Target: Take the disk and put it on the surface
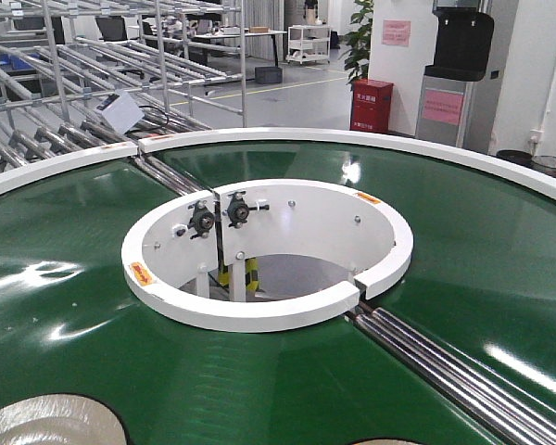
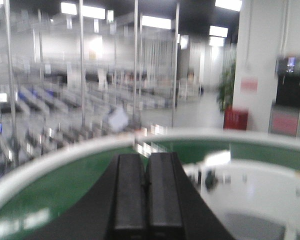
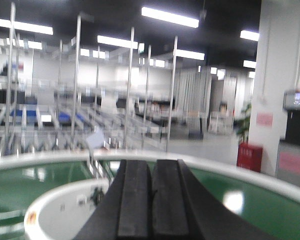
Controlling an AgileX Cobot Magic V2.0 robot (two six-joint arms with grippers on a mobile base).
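Note:
A pale, shiny disk [image 1: 46, 422] lies on the green conveyor belt [image 1: 463, 241] at the bottom left corner of the front view, cut off by the frame edge. A pale sliver of some other object [image 1: 385, 441] shows at the bottom edge. The surface is in view. Neither arm appears in the front view. In the left wrist view my left gripper [image 2: 146, 156] is shut with nothing between its black fingers, held above the belt. My right gripper [image 3: 151, 161] is likewise shut and empty, raised over the belt and facing the hall.
A white inner ring [image 1: 259, 311] with two black knobs [image 1: 219, 216] surrounds the belt's central opening. Metal rollers [image 1: 463, 375] cross the belt at front right and back left. A white outer rim [image 1: 352, 139] bounds the belt; roller racks [image 1: 65, 102] stand beyond.

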